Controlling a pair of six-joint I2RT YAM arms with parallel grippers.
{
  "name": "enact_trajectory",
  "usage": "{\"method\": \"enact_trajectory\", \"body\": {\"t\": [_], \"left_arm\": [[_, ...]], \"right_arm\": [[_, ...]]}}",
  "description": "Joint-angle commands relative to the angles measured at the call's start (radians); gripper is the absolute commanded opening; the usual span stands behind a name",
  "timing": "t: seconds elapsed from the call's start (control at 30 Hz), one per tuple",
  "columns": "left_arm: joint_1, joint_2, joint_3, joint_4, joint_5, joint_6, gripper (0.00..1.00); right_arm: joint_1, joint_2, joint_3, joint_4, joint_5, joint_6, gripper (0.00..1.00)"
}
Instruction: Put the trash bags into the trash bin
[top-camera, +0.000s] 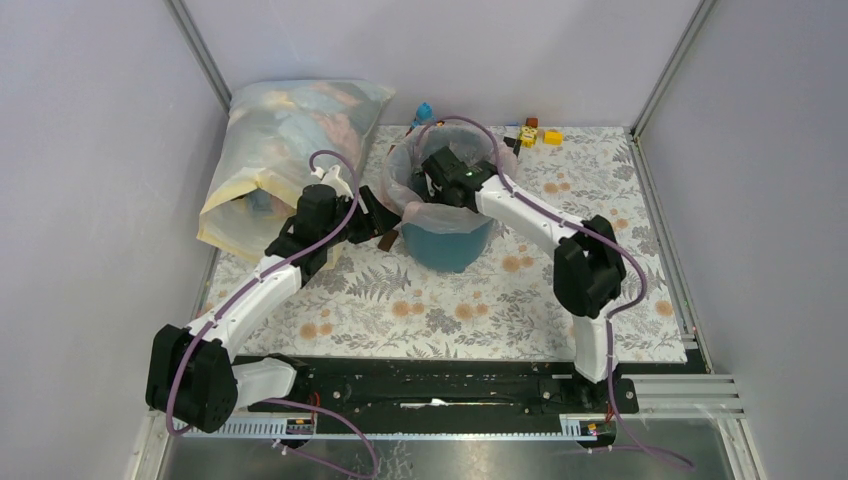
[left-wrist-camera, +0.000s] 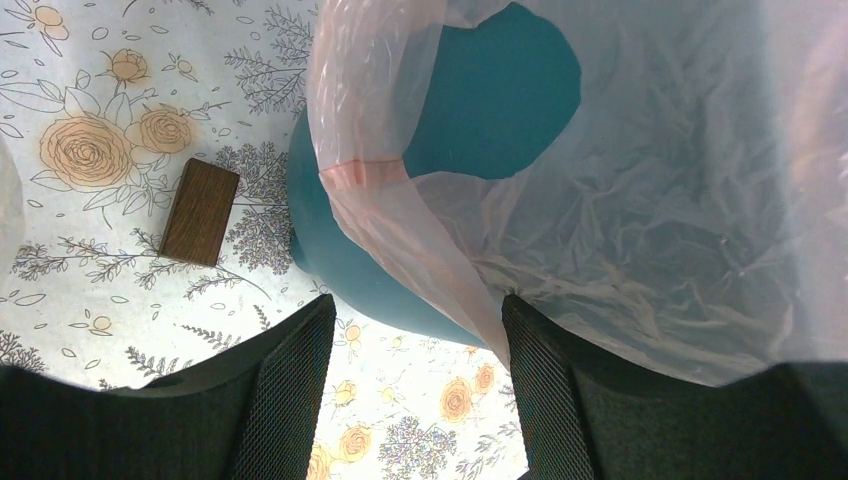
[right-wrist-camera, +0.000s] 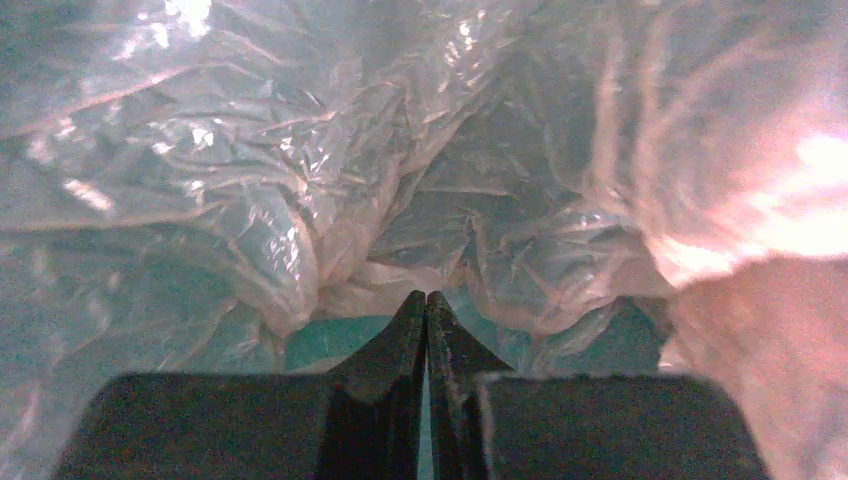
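The teal-blue trash bin stands at the middle back of the floral mat. The pale-pink trash bag lines its mouth and spills over the rim. My right gripper reaches down into the bin. In the right wrist view its jaws are shut, with the tips against the crinkled bag and teal showing beneath. My left gripper is open at the bin's left side. In the left wrist view the bag's hanging edge drops along the bin wall, beside the right finger.
A large milky-yellow sack with coloured contents lies at the back left. A small brown block lies on the mat left of the bin. Small toy pieces and a blue item sit at the back edge.
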Motion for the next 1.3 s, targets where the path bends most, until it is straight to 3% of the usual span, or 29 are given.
{"method": "enact_trajectory", "body": {"t": [0.0,0.3,0.6,0.8,1.13,1.27], "left_arm": [[-0.004,0.000,0.000,0.048,0.017,0.001,0.64],[-0.006,0.025,-0.014,0.050,0.011,0.007,0.64],[-0.013,0.028,-0.011,0.056,0.029,0.009,0.64],[-0.016,0.043,-0.002,0.056,0.033,0.011,0.64],[-0.025,0.064,0.009,0.056,0.028,0.013,0.64],[-0.030,0.063,0.011,0.056,0.025,0.012,0.64]], "right_arm": [[0.008,-0.096,0.018,-0.003,0.058,0.013,0.10],[0.008,-0.160,0.054,-0.016,0.142,0.031,0.25],[0.005,-0.086,-0.086,0.132,0.169,0.105,0.25],[0.006,-0.007,-0.050,0.140,0.161,0.138,0.26],[-0.007,-0.097,0.032,0.162,0.214,0.226,0.42],[-0.008,-0.088,0.073,0.144,0.314,0.292,0.46]]}}
